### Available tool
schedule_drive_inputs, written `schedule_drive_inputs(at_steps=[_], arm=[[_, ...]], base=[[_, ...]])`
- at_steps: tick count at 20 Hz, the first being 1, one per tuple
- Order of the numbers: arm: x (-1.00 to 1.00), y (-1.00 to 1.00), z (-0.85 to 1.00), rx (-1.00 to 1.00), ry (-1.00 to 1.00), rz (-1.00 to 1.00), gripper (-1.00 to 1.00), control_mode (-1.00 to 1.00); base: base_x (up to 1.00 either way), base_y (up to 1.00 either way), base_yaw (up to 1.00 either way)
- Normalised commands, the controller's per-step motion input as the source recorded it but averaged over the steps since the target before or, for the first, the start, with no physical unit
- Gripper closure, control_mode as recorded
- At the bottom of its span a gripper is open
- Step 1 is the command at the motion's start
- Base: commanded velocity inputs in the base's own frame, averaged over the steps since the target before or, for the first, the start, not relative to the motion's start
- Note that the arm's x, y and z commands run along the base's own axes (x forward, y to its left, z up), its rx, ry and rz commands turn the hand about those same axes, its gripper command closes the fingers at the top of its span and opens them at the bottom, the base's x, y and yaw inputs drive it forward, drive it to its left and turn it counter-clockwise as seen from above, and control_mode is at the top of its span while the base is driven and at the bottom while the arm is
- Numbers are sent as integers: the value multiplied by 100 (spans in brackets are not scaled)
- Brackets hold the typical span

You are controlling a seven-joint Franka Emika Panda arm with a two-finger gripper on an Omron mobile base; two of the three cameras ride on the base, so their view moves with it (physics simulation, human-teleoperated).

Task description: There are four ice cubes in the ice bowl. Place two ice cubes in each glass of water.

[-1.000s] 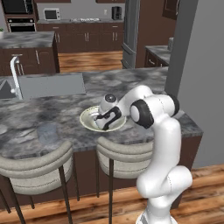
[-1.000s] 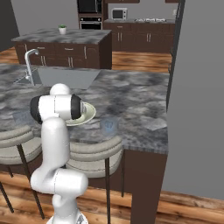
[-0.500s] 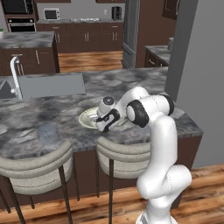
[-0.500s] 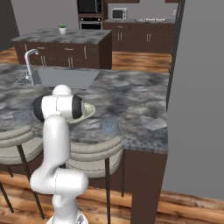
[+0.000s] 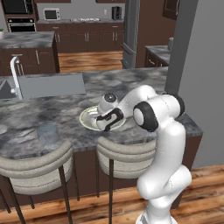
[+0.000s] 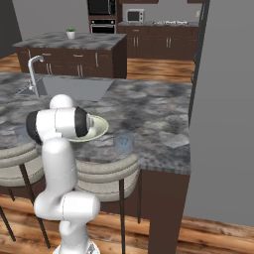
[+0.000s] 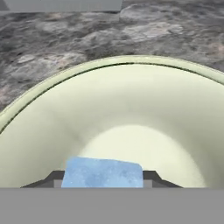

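Lying crosswise between fingertips: ice cube [image 7: 103, 173]

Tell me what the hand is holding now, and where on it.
An ice cube, pinched by its two opposite side faces between the fingertips, down inside the ice bowl.

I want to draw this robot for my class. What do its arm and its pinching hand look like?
The arm is made of fat, rounded, shiny white tubes, joined by dark round rings like black caps at the bends. No cables or markings show. The gripper is a mostly white, blocky piece at the arm's end, with two small dark grey finger tips.
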Motion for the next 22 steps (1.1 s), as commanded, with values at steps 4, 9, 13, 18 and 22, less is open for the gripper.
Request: schedule_drive_inputs(at_steps=[4,9,13,18,22], arm=[[-74,-8,100,3,-5,0,100,-100],[-54,0,100,0,-4,0,100,-100],[-36,41,89,0,7,7,100,-100],[-17,100,27,2,18,31,100,-100],[-25,81,15,-5,17,52,100,-100]], base=[[0,0,0],[0,0,0],[0,0,0],[0,0,0],[0,0,0]])
